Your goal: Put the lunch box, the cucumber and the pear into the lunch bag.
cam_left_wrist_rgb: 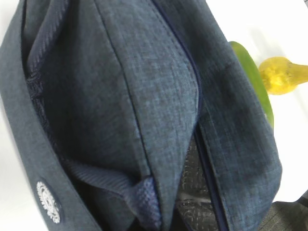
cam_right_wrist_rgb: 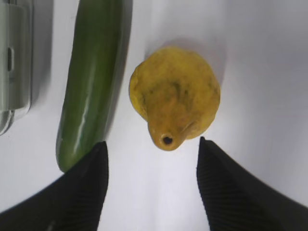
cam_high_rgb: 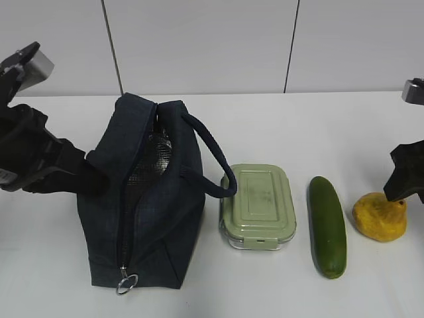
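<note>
The dark navy lunch bag (cam_high_rgb: 159, 218) stands at the left, its top zip gaping and the silver lining (cam_high_rgb: 149, 159) showing. My left gripper (cam_high_rgb: 93, 173) is shut on the bag's left rim. In the left wrist view the bag's fabric (cam_left_wrist_rgb: 120, 96) fills the picture and hides the fingers. To the right of the bag lie the sage-green lunch box (cam_high_rgb: 258, 205), the cucumber (cam_high_rgb: 328, 225) and the yellow pear (cam_high_rgb: 379, 215). My right gripper (cam_right_wrist_rgb: 152, 141) is open just short of the pear (cam_right_wrist_rgb: 175, 94), with nothing between its fingers. The cucumber (cam_right_wrist_rgb: 91, 82) lies left of it.
The bag's loop handle (cam_high_rgb: 212, 156) arches over toward the lunch box and touches its left edge. A metal zipper ring (cam_high_rgb: 126, 283) hangs at the bag's near end. The white table (cam_high_rgb: 278, 126) reaches back to a pale wall.
</note>
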